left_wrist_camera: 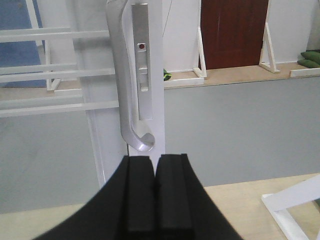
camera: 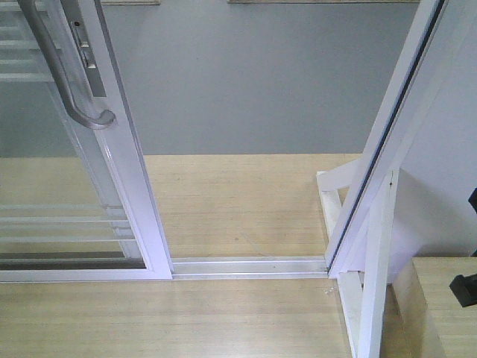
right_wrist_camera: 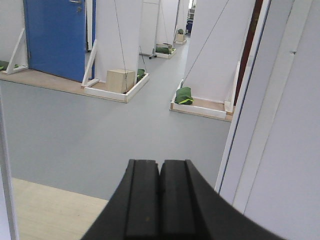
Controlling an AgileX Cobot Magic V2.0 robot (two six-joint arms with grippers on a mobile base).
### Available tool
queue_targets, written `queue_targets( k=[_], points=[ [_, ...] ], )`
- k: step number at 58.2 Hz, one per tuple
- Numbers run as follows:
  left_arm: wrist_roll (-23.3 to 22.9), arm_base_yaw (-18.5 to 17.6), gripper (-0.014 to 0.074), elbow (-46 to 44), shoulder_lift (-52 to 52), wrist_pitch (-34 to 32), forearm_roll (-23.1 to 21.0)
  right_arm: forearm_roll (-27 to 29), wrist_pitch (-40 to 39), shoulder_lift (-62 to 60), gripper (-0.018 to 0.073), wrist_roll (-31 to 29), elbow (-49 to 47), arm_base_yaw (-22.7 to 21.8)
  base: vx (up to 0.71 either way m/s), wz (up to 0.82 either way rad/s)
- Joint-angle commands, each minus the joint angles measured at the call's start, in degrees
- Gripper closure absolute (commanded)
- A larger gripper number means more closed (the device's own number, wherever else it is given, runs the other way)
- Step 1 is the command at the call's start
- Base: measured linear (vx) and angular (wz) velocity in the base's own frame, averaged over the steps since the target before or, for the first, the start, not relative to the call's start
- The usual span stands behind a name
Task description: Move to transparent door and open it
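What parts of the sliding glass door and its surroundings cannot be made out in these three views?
- Transparent door: top cut off by the front view's upper edge.
- Pull handle: upper end cut off by the left wrist view's top edge.
- Latch plate: red mark too small to read.
- Right end effector: only its closed fingers show; nothing of the door's handle appears there.

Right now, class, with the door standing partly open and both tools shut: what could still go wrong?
1. The left tool is shut just below the curved handle of the transparent door; moving up or forward might knock the handle rather than hook it.
2. The right tool points through the gap beside the white door frame; drifting right could scrape it.
3. The raised floor track crosses the opening and might snag the base.
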Motion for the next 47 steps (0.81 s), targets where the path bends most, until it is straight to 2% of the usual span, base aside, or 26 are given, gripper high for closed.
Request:
queue_targets(
  k=[1, 6, 12, 20, 30, 35, 38, 41, 47],
  points=[
    [8.59, 0.09, 0.0603, -1.67, 0.35, -4.77, -8.49, -0.42, -4.20, 0.49, 0.0568, -0.08, -1.66, -0.27, 0.00, 0.00],
    [10.69, 0.09, 0.0603, -1.67, 0.35, -3.96, -9.82, -0.42, -4.20, 0.49, 0.0568, -0.08, -1.66, -0.27, 0.00, 0.00],
    [10.77, 0.09, 0.0603, -1.67, -0.18, -2.27, -9.62, -0.42, -4.20, 0.49, 0.0568, -0.08, -1.66, -0.27, 0.00, 0.00],
    [10.82, 0.09, 0.0603, -0.36, -6.11, 0.00, -9.31, -0.42, -4.20, 0.49, 0.0568, -0.08, -1.66, -0.27, 0.00, 0.00],
    [10.56, 0.09, 0.0603, 7.60, -19.52, 0.00, -10.17, -0.42, -4.14, 0.49, 0.0568, -0.08, -1.66, -0.27, 0.00, 0.00],
    [10.53, 0.09, 0.0603, 12.37, -25.14, -0.32, -12.37, -0.42, -4.14, 0.49, 0.0568, -0.08, -1.66, -0.27, 0.00, 0.00],
    [10.53, 0.09, 0.0603, 15.02, -24.99, -1.75, -13.76, -0.42, -4.14, 0.49, 0.0568, -0.08, -1.66, -0.27, 0.00, 0.00],
    [10.66, 0.09, 0.0603, 14.55, -24.75, 3.30, -14.33, -0.42, -4.14, 0.49, 0.0568, -0.08, -1.66, -0.27, 0.00, 0.00],
    [10.64, 0.09, 0.0603, 14.55, -24.87, 8.67, -14.19, -0.42, -4.14, 0.49, 0.0568, -0.08, -1.66, -0.27, 0.00, 0.00]
  ],
)
